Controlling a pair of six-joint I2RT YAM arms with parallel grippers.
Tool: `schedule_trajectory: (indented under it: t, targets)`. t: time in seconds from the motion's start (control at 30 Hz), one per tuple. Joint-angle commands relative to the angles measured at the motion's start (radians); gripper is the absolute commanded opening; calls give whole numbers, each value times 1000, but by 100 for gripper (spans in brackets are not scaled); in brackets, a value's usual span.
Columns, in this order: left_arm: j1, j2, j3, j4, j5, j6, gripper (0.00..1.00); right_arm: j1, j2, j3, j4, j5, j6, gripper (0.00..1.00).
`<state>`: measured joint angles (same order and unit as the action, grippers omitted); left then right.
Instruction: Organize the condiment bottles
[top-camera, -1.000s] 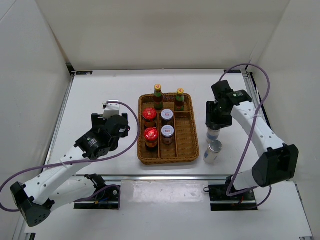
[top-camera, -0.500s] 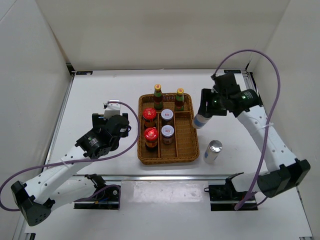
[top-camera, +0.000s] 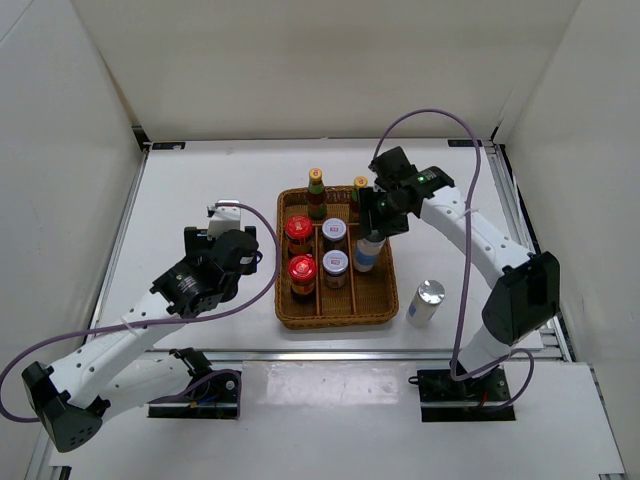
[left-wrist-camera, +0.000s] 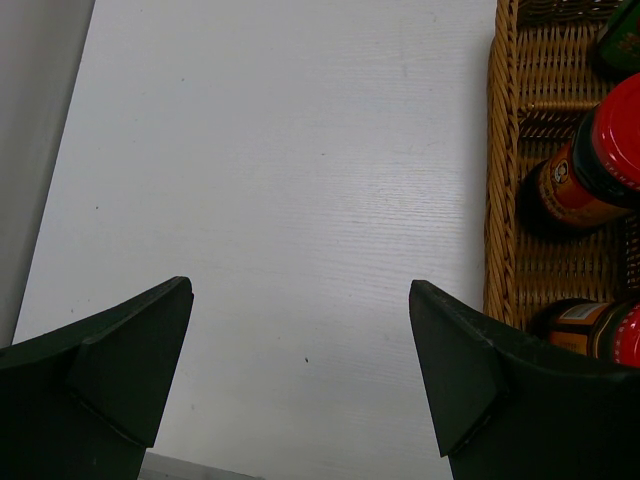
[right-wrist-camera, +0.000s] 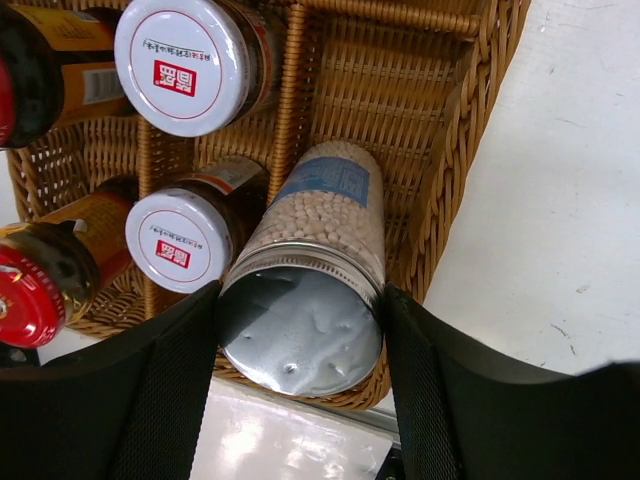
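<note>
- The silver-capped cylinder of pale beads (right-wrist-camera: 325, 215) hangs over the wicker tray's (top-camera: 337, 320) 3 o'clock column, with its base pointing into that bare lane. I cannot tell whether it touches the weave.
- Your right gripper (right-wrist-camera: 300, 345) pinches it just under the cap, one finger on each side.
- Lower it straight, keeping the base off the divider at its 9 o'clock, where the silver-lidded jars (top-camera: 336, 263) stand.
- Let go only once it stands flat; a tilted release would probably tip it onto those jars.
- The second cylinder (top-camera: 427, 302) stands upright on the table (top-camera: 200, 180) at the tray's 4 o'clock, apart from the rim.
- Your left gripper (left-wrist-camera: 300, 290) hangs spread wide and empty at the tray's 9 o'clock; leave it there.
</note>
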<state>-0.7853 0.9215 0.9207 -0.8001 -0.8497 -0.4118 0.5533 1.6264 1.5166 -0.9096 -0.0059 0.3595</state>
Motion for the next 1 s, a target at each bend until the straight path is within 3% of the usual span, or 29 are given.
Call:
schedule_trajectory:
  t: [0.0, 0.07, 0.1, 0.17, 0.27, 0.5, 0.77, 0.97]
  targets:
    - [4, -6, 20, 10, -17, -9, 100, 14, -22, 39, 58, 26, 7, 18]
    - [4, -6, 20, 10, -17, -9, 100, 14, -11, 39, 58, 47, 7, 29]
    - [4, -6, 20, 10, -17, -9, 100, 23, -11, 39, 58, 47, 7, 52]
    - [4, -6, 20, 10, -17, -9, 100, 23, -11, 39, 58, 47, -2, 80]
    - [4, -6, 20, 10, -17, -9, 100, 23, -43, 50, 23, 81, -13, 100]
    - [4, -6, 20, 19, -17, -9, 100, -22, -279, -15, -78, 247, -25, 100]
    - [4, -6, 20, 29, -8, 1, 100, -62, -483, -304, -235, 238, 78, 100]
    - [4, -6, 20, 29, 1, 1, 100, -62, -493, -398, -245, 176, 96, 100]
